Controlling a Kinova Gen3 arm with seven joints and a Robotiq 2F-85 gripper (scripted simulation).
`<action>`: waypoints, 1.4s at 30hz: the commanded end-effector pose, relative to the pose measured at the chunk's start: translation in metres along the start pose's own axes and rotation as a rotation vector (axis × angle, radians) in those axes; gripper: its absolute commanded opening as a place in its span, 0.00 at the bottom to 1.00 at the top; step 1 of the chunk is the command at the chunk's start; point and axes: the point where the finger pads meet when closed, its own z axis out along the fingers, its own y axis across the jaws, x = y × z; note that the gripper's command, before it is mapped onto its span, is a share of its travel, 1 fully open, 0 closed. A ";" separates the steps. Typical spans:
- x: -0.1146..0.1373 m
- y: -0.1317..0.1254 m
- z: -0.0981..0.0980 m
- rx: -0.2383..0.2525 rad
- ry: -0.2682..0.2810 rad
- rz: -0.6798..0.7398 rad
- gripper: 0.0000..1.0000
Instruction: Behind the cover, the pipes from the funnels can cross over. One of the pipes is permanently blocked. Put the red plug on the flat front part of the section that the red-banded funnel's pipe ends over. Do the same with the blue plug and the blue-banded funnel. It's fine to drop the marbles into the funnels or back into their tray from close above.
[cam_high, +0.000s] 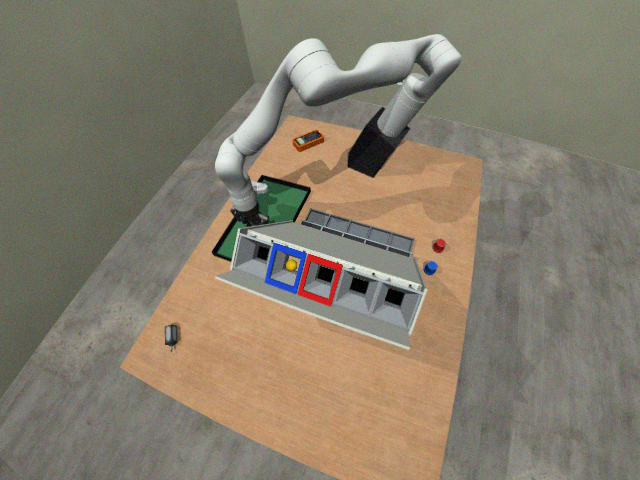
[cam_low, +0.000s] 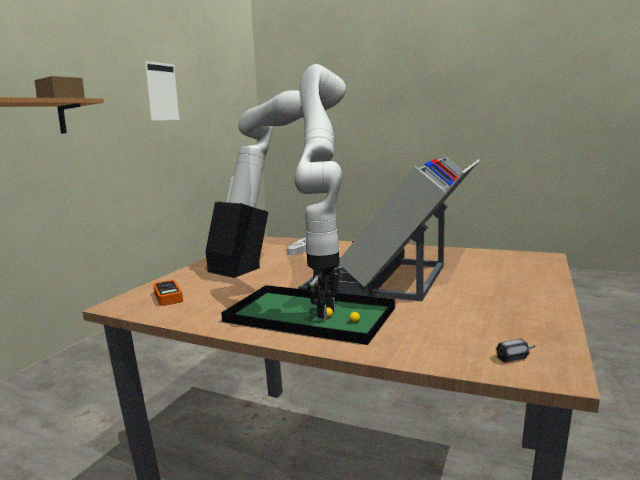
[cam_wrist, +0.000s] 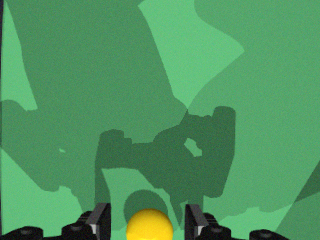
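Observation:
My gripper (cam_high: 254, 221) (cam_low: 324, 311) (cam_wrist: 147, 220) is open, low over the green tray (cam_high: 221, 254) (cam_low: 294, 329). Its fingers stand either side of a yellow marble (cam_low: 329, 313) (cam_wrist: 149, 228), with gaps on both sides. Another marble (cam_low: 354, 317) lies nearby in the tray. A third marble (cam_high: 291, 265) sits in the blue-banded funnel (cam_high: 289, 250), beside the red-banded funnel (cam_high: 324, 259). The red plug (cam_high: 439, 245) and blue plug (cam_high: 430, 267) stand on the table, right of the cover. The row of sections (cam_high: 361, 231) shows no plug. The pipes are hidden.
The sloping cover (cam_high: 336, 245) (cam_low: 392, 227) rises close beside the gripper, on dark legs (cam_low: 419, 268). The tray has a raised black rim. An orange meter (cam_high: 308, 140) (cam_low: 168, 291) lies near the robot base (cam_high: 377, 147) (cam_low: 236, 237). A small dark motor (cam_high: 171, 335) (cam_low: 512, 349) lies at a far corner.

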 end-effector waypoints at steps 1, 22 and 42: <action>-0.001 -0.001 0.000 0.002 -0.002 0.000 0.50; -0.001 -0.001 0.000 0.002 -0.002 0.000 0.00; -0.001 -0.001 0.000 0.002 -0.003 0.000 0.00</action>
